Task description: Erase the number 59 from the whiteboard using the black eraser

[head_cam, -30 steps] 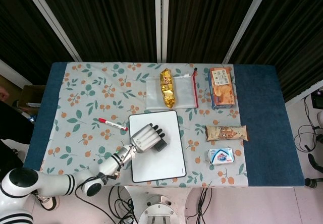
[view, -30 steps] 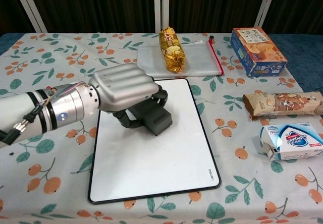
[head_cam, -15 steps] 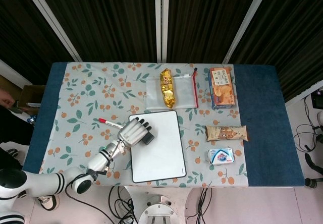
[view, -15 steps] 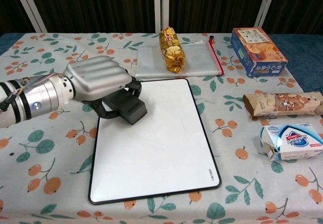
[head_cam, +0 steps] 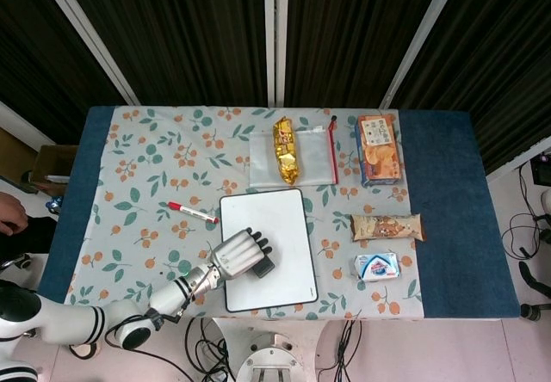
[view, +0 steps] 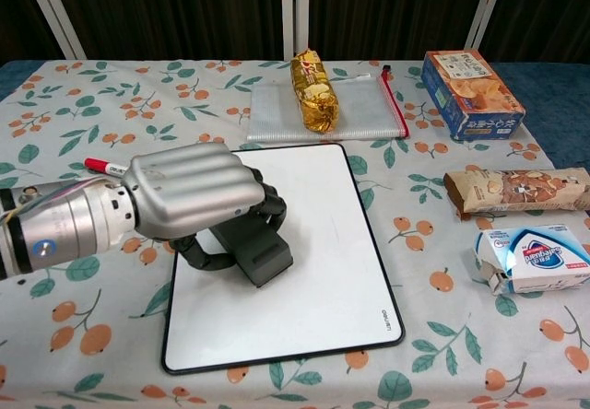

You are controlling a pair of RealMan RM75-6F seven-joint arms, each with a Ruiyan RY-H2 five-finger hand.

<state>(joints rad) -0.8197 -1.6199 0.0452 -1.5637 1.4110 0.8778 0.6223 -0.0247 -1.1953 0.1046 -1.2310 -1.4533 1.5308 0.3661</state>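
The whiteboard [head_cam: 280, 227] [view: 323, 243] lies flat near the table's front middle, and its visible surface shows no writing. My left hand [head_cam: 238, 253] [view: 189, 197] grips the black eraser [head_cam: 263, 268] [view: 258, 252] and presses it on the board's lower left part. Most of the eraser is hidden under the fingers. My right hand appears in neither view.
A red marker [head_cam: 191, 212] [view: 103, 166] lies left of the board. Behind it a gold snack pack [head_cam: 286, 150] [view: 314, 89] rests on a mesh zip pouch [view: 369, 112]. On the right are a cracker box [view: 470, 93], a snack bar [view: 516, 189] and a blue-white packet [view: 533, 257].
My left hand has slid the eraser from the board's middle to its upper left edge, then down toward the front left part. No writing shows on the board in any frame.
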